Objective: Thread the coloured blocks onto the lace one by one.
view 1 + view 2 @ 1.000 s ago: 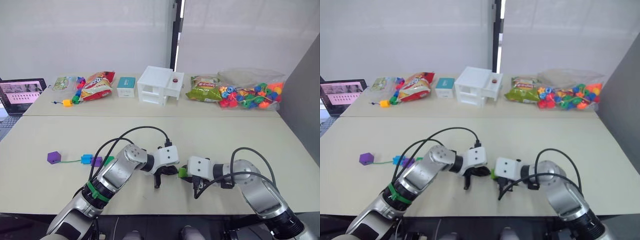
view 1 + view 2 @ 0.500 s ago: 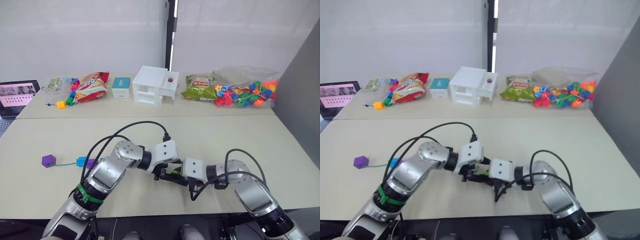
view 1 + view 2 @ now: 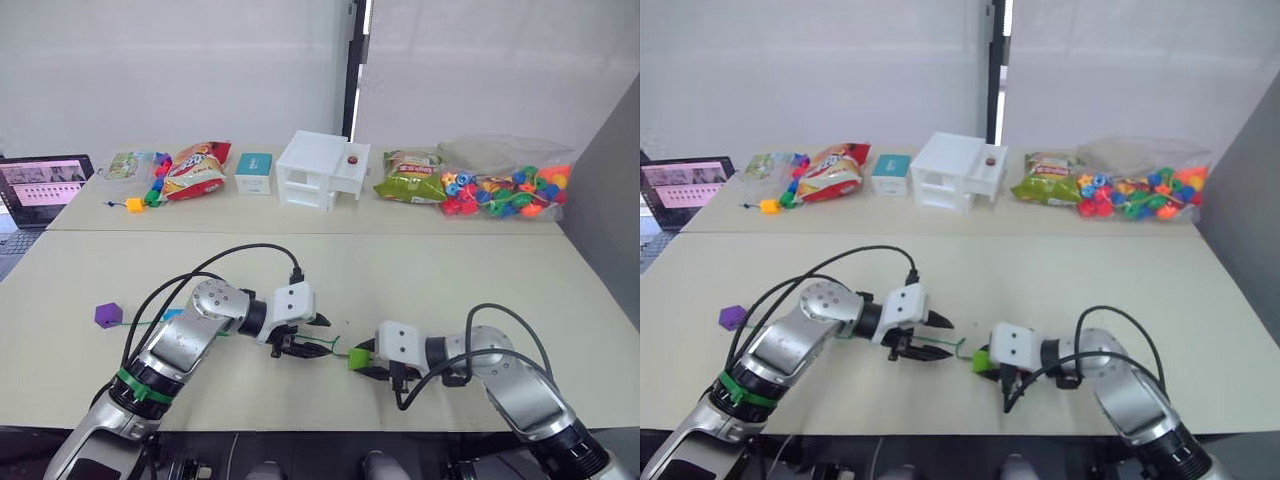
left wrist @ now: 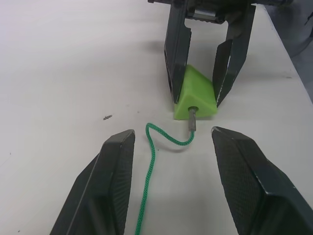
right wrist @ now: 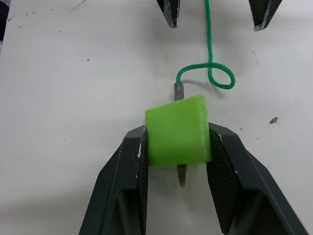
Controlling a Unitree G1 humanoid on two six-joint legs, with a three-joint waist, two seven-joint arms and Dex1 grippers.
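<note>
Light green block [image 5: 177,129] is clamped between the right gripper's [image 5: 177,147] fingers, the lace's [image 4: 151,161] grey tip [image 4: 191,119] threaded through; left gripper [image 4: 171,152] is partly open, empty.

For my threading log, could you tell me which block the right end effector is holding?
The light green block, clamped by the right end effector, grey tip through it; the purple block lies far off.

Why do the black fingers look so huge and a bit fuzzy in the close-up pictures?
In the left wrist view, the left gripper sits right at the lens, so its edges look soft; the light green block farther off is crisp. In the right wrist view, the right gripper looms similarly.
</note>
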